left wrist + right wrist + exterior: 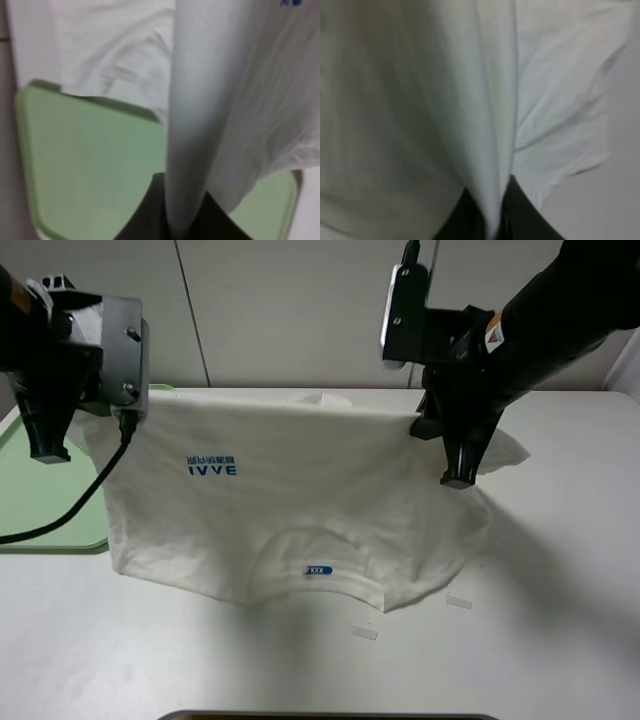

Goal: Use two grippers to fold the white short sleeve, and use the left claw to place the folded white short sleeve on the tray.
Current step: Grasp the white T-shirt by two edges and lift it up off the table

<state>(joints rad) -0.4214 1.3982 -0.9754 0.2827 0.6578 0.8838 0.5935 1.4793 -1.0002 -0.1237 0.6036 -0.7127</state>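
The white short sleeve (290, 510) hangs stretched between both claws above the table, its blue IVVE print facing the camera and its blue neck label near the lower edge, which rests on the table. My left claw (50, 445) is shut on the shirt's left edge; the left wrist view shows the cloth (200, 125) pinched between the black fingers (145, 215). My right claw (440, 455) is shut on the right edge; the right wrist view shows the cloth (485, 125) clamped in its fingers (460, 215). The pale green tray (40, 500) lies at the left, under the left claw, also seen in the left wrist view (90, 165).
Small white tape scraps (365, 633) lie on the white table (560, 640) in front of the shirt. A wall stands behind the table. A dark edge (330, 716) shows at the table's front.
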